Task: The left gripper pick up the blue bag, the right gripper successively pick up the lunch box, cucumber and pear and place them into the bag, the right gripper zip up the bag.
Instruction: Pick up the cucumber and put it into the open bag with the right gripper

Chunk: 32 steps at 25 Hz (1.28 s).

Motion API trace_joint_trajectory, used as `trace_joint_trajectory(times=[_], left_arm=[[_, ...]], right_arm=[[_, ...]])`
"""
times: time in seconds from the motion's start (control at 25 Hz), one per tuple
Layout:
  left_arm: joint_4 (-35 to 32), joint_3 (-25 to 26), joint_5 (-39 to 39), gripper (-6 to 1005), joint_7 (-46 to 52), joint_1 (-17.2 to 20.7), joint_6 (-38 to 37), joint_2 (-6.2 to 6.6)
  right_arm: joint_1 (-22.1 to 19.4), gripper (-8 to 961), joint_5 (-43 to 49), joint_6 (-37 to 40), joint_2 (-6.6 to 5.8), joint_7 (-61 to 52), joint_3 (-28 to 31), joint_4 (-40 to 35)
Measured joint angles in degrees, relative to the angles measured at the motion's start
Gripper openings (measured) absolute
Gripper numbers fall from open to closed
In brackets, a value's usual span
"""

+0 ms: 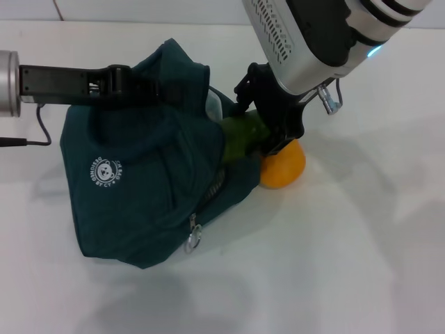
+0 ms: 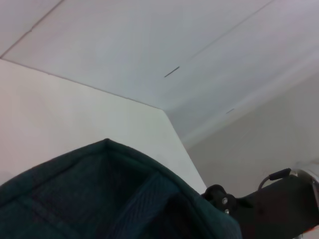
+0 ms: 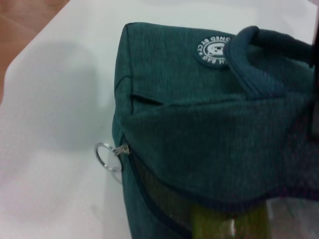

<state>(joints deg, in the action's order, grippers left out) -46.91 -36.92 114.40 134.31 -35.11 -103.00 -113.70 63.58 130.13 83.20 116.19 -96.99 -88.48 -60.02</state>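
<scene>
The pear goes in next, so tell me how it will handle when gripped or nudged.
The pear sits on the table beside the blue bag, under the right gripper. Its rounded body probably rolls if nudged. Its smooth skin may slip between narrow jaws, so grip across its widest part. It looks firm rather than squashy, though that is a guess.

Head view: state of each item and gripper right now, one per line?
blue bag: unzipped, mouth open, top held by the left gripper.
cucumber: in right gripper, at bag mouth.
pear: on the table, beside bag.
lunch box: partly visible inside the bag.
</scene>
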Motion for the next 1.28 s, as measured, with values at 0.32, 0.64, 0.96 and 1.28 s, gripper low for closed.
trace_joint_trajectory(times=[0.32, 0.64, 0.96, 1.28], left_arm=[[0.39, 0.19, -0.23, 38, -0.10, -0.85, 0.00, -0.07], [0.42, 0.28, -0.25, 38, -0.29, -0.94, 0.12, -0.11], [0.43, 0.27, -0.25, 38, -0.29, -0.80, 0.49, -0.01], [0.42, 0.36, -0.25, 39, -0.28, -0.56, 0.69, 0.28]], right_arm=[[-0.44, 604, -4.17, -1.10, -0.01, 2.35, -0.22, 0.00], [-0.64, 603, -6.32, -2.39, -0.01, 3.63, -2.49, 0.63], [-2.20, 605, -7.31, -2.84, -0.01, 3.52, -2.69, 0.15], [-5.90, 693, -8.82, -4.42, -0.23, 3.58, -1.75, -2.89]])
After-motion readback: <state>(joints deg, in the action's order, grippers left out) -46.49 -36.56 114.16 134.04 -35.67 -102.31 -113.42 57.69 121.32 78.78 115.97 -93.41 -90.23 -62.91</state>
